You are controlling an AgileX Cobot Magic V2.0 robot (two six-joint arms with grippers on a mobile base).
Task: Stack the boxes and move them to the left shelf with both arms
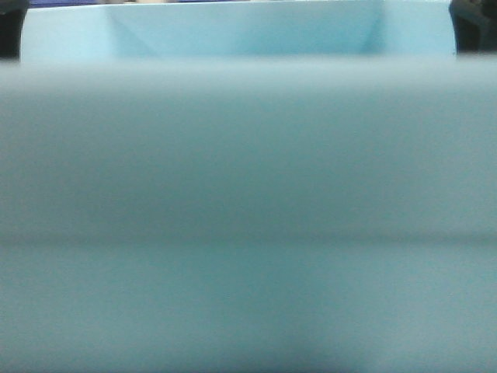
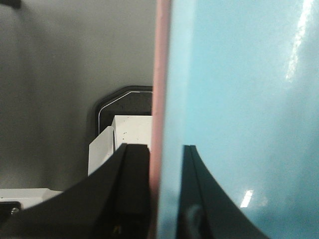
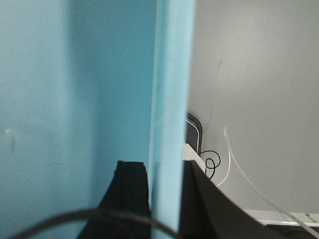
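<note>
On my left, the left gripper is clamped on two walls at once. Its black fingers pinch the thin edge of the salmon-pink plastic tub and, pressed against it at 3 o'clock, the wall of the light sky-blue plastic tub. The blue one therefore sits nested in the pink one, and I judge the stacking done. The wrist looks along the wall, fingers straddling the rim, with a plain grey surface beyond at 9 o'clock.

In the front view the blue tub fills nearly everything, blurred and very close to the lens. Only its open inside is sharp, at 12 o'clock. There is a dark shape in each top corner that I cannot identify.

On my right, the right gripper is closed on the blue tub's wall, one finger on each side. No pink shows here, so I cannot tell whether it holds both tubs. A looped black cable hangs just past the finger at 3 o'clock.

I read this as the carry, with the stack held between both arms and the steel roller shelf nowhere in view. Next, both arms must travel left together at the same spacing and height, or the walls may twist out of the grip.
</note>
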